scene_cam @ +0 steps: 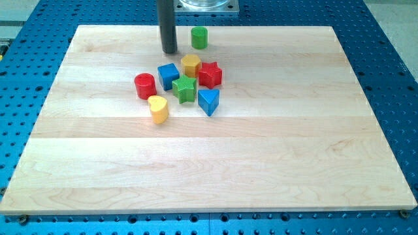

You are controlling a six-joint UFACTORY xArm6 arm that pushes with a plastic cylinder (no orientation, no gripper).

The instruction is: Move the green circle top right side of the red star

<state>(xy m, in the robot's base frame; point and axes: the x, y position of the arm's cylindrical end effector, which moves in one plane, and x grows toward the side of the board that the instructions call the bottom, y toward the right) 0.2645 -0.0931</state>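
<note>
1. Camera view, the only one supplied: we look down at an angle on a pale wooden board (215, 170) resting on a blue perforated table (392, 59).
2. Our arm ends in a straight dark rod; it has no jaws, so it grips and holds nothing. My tip (170, 51) meets the board near the view's top edge, left of centre.
3. The green circle (199, 37), a short upright cylinder, stands just to the view's right of the tip and slightly higher in the view. A narrow strip of board shows between the two, so they appear apart.
4. The red star (210, 74) lies below the green circle in the view and a little to its right, with bare board between them.
5. The red star forms the right side of a tight cluster. A yellow hexagonal block (191, 64) sits at its upper left, seemingly touching it.
6. A blue cube (168, 76) lies left of the yellow hexagonal block, and a green star (185, 89) sits below both, at the cluster's centre.
7. A blue triangle (208, 101) lies below the red star, just right of the green star.
8. A red cylinder (145, 85) stands at the cluster's left, near the blue cube.
9. A yellow heart (158, 108) lies lowest in the group, below the red cylinder and left of the green star.
10. The tip stands above the whole cluster in the view, clear of every block in it.
</note>
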